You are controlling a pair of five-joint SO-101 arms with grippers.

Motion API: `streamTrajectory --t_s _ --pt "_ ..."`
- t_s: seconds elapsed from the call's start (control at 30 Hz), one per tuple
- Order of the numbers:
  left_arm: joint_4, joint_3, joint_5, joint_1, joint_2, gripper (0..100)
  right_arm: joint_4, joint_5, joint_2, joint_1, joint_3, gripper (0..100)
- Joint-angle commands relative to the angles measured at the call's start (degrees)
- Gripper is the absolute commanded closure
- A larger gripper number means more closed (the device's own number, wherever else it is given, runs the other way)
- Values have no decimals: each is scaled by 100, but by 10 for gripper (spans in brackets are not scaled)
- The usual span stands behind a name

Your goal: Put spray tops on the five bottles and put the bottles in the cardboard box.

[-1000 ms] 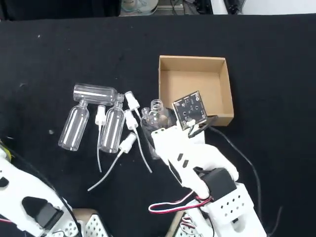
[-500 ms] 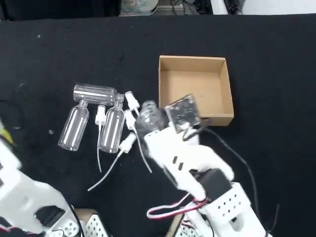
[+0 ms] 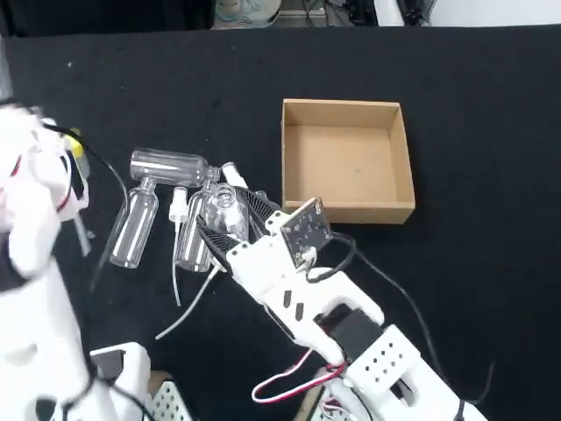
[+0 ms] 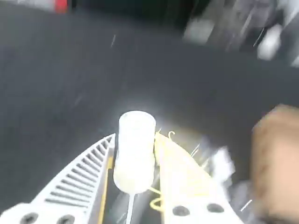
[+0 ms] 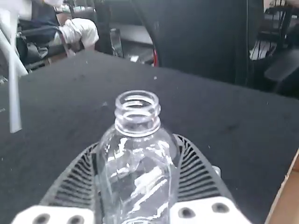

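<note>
- The right jaws are closed around a clear, uncapped bottle (image 5: 138, 154), holding it upright near the cardboard box (image 3: 349, 212).
- The left jaws pinch a white spray top (image 4: 135, 149), raised well apart from that bottle.
- Likely step: capping this bottle. The next move calls for centring the top over the open neck (image 5: 137, 105), then seating it.
- Other bottles (image 3: 166, 164) lie uncapped on the desk (image 3: 456, 88).

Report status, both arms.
Left gripper shut on a spray top. Right gripper shut on an uncapped bottle, upright. Other bottles and tops lie loose beside the box.
</note>
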Motion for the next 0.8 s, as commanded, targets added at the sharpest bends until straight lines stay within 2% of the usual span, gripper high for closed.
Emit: streamTrajectory --t_s 0.0,0.17,0.47,0.77 --pt "-870 -75 782 787 -686 970 -193 -9 -92 -88 -13 987" --pt "-1196 -84 1002 1684 -1108 971 -185 -35 -110 -88 -4 987" --pt "-2822 488 1741 2747 -1108 971 -176 -18 -136 -62 -13 987" --pt "-3015 673 1785 3336 -1143 970 -176 -9 -136 -53 -4 987"
